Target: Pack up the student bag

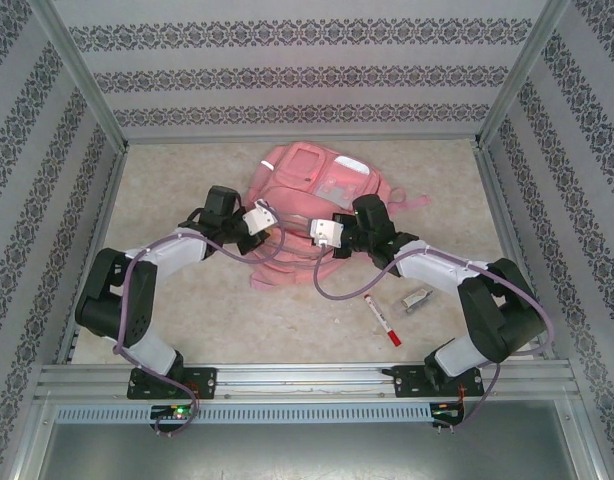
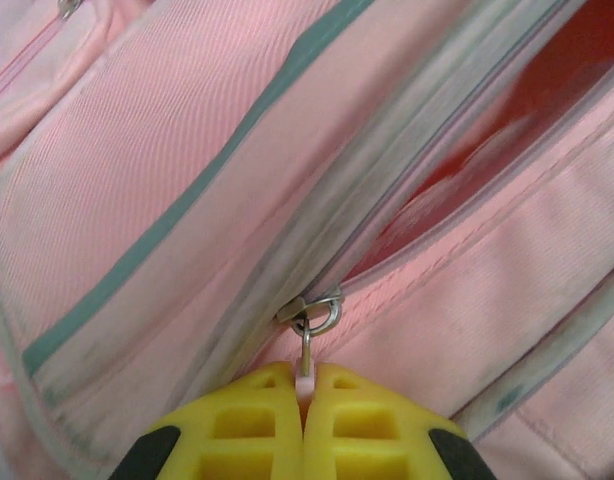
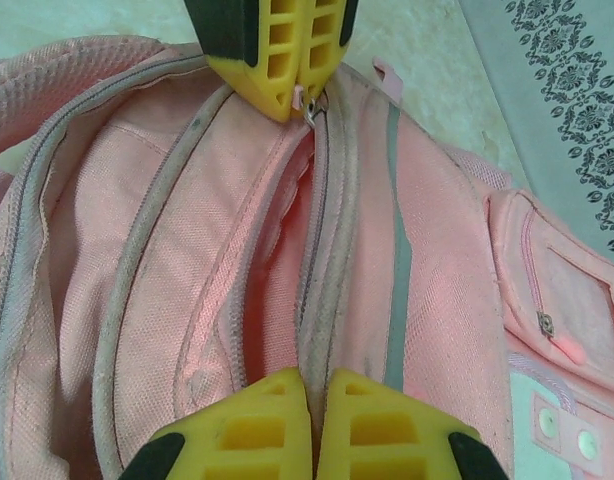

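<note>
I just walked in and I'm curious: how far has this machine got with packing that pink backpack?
Done: a zip on the pink backpack is partly open, red lining showing. In hand: the left gripper pinches the zip pull while the right gripper clamps the bag's zip edge. To do: the red-tipped marker and a small grey metal item lie outside on the table, not yet packed.

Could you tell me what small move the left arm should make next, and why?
Probably draw the left gripper, shut on the zipper pull, back away from the right gripper, which pinches the student bag at the opening's other end. The zipper is only partly open, too narrow for packing.
</note>
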You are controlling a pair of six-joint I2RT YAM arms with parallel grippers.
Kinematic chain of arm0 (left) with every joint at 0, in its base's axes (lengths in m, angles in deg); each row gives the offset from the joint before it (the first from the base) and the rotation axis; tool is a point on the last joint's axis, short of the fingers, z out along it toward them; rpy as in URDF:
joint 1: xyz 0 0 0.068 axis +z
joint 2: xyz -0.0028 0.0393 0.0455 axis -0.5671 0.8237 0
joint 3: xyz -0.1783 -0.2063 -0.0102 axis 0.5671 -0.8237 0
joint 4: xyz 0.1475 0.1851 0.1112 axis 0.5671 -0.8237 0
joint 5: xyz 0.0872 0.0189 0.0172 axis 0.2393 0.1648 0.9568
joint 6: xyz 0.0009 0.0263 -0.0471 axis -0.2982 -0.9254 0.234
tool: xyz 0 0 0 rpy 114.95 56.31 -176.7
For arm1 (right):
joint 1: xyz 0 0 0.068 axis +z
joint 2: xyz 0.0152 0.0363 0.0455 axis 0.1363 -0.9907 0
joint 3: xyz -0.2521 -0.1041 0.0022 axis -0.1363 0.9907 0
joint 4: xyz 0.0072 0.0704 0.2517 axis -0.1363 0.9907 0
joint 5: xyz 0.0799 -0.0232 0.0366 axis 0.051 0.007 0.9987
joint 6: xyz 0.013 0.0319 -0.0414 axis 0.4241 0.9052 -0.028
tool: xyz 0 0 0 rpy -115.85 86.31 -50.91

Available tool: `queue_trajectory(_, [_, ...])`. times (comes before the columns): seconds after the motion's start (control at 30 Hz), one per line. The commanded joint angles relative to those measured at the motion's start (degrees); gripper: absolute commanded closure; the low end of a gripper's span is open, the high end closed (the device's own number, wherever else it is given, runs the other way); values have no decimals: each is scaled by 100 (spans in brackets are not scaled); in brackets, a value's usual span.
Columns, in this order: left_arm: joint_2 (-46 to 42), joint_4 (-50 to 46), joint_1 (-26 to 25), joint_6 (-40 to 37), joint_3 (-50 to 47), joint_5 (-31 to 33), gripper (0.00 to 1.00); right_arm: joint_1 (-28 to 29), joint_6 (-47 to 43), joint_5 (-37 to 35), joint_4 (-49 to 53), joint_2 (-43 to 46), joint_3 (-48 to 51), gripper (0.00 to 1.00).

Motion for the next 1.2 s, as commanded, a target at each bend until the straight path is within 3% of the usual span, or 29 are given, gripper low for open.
queue_trajectory(0.0, [-344,-388,101,80,-54,282,100,-165,428,-51,-76,81,-7,91])
queue_trajectory(0.1, [-698,-389,36,552,-170,-258,100,-171,1076,270,166,178,-165,67])
queue_trajectory(0.2, [-1054,-342,-245,841,-303,-189,100,-34,1980,837,-124,459,-79,49])
queue_trajectory(0.3, [-1317,-298,-365,1302,-361,-327,100,437,2486,460,-198,556,-91,56])
queue_trajectory(0.43, [-1508,-174,-433,1911,-478,-593,100,932,2548,-49,-339,233,-191,50])
queue_trajectory(0.6, [-1622,-28,-470,2011,-715,-608,100,955,2520,-190,-280,-348,-540,45])
queue_trajectory(0.77, [-1436,-306,-308,1717,-660,-101,100,985,1952,-690,131,-680,-791,61])
queue_trajectory(1.0, [-1368,-524,340,1578,-445,324,100,1007,687,-801,929,-562,-1020,97])
queue_trajectory(1.17, [-1190,-876,913,1369,-334,654,100,703,66,-193,1230,-395,-1062,100])
